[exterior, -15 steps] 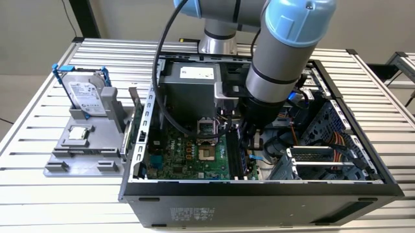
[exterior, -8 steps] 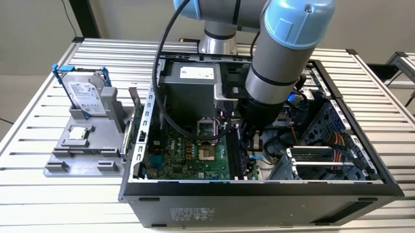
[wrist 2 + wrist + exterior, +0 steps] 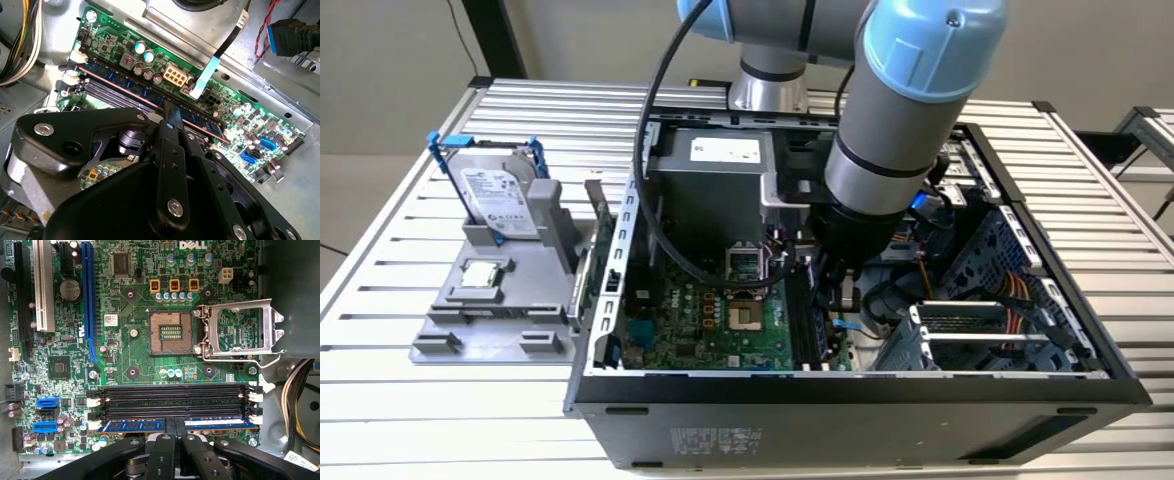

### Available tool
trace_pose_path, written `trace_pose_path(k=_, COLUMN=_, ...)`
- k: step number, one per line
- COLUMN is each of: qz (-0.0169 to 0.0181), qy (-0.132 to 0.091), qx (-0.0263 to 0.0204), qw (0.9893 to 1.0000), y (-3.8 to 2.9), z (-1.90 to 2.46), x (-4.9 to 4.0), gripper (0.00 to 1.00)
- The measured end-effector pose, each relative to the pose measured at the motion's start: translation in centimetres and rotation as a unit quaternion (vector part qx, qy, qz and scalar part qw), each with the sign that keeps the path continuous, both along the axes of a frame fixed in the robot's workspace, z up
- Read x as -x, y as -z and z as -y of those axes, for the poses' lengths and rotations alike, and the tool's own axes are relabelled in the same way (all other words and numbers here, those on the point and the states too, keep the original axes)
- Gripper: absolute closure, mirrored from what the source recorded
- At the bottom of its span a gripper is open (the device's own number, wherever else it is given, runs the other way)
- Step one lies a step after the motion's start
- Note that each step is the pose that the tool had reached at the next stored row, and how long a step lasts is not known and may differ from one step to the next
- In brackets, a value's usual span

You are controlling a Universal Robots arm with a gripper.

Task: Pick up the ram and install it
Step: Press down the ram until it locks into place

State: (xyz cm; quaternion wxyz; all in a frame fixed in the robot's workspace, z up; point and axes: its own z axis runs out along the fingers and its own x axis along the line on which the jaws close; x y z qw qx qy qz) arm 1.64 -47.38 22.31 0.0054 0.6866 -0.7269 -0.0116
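So my arm is reaching down into the open computer case [image 3: 854,395] on the slatted table [image 3: 400,250], and my gripper [image 3: 174,426] is right over the memory slots on the green motherboard [image 3: 135,360]. The ram [image 3: 150,425], a long blue stick, is sitting along the outermost of the black slots [image 3: 175,390], the one closest to the board edge, and my gripper is shut against its top edge around its middle, the black fingertips together. In the second wrist view you can see the same ram [image 3: 125,85] running edge-on down the slot with the closed fingertips against its top edge near the middle. I can't tell if it's fully seated or if the white latches [image 3: 256,420] at the slot ends have closed. The other slots beside it are bare. The CPU socket [image 3: 171,331] sits just beyond the slots with its metal retention frame [image 3: 240,330] flipped open. Outside the case, toward the exterior view's left, there's a grey holder tray [image 3: 494,320] with a hard drive [image 3: 491,190] in a blue frame standing upright and a small square CPU chip [image 3: 483,273] lying flat.
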Motion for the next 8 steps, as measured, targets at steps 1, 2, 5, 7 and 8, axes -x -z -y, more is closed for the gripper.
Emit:
trace_pose_path(k=1, qz=0.0, qy=0.0, qx=0.0, qw=1.0, y=0.04, z=0.0, x=0.0, gripper=1.0)
trace_pose_path(k=2, qz=0.0, qy=0.0, qx=0.0001, qw=1.0, y=0.09, z=0.0, x=0.0, gripper=1.0)
trace_pose_path(k=5, qz=0.0, qy=0.0, qx=0.0001, qw=1.0, y=0.27, z=0.01, x=0.0, gripper=1.0)
trace_pose_path(k=7, qz=-0.0001, qy=0.0, qx=0.0002, qw=1.0, y=0.42, z=0.0, x=0.0, gripper=1.0)
trace_pose_path(k=8, qz=-0.0001, qy=0.0, qx=0.0003, qw=1.0, y=0.46, z=0.01, x=0.0, gripper=1.0)
